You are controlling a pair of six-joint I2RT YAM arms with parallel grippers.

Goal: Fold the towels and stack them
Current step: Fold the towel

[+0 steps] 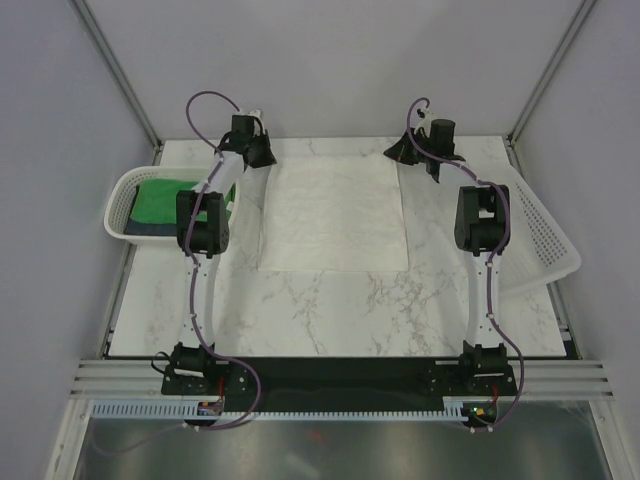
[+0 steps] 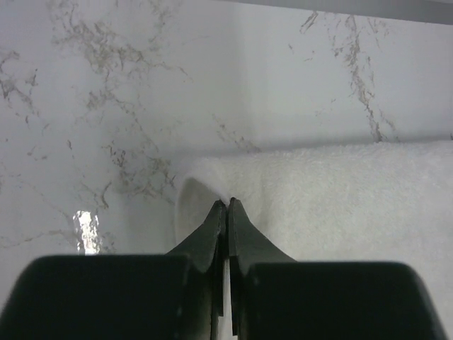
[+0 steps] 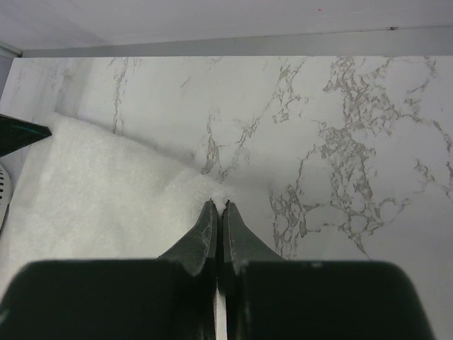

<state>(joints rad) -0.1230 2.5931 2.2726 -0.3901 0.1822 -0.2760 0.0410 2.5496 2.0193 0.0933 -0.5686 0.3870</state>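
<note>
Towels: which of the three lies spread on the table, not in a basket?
The white towel, flat on the marble table; the green towel and navy towel sit stacked in the left basket.

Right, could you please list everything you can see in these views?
table: one, white marble pattern, under everything
left basket: one, white perforated, table's left edge
right basket: one, white perforated, tilted at the right edge
white towel: one, white, spread flat mid-table
green towel: one, bright green, lying in the left basket
navy towel: one, dark navy, under the green towel
left hand: one, black, shut on the white towel's far left corner
right hand: one, black, shut on its far right corner
</note>
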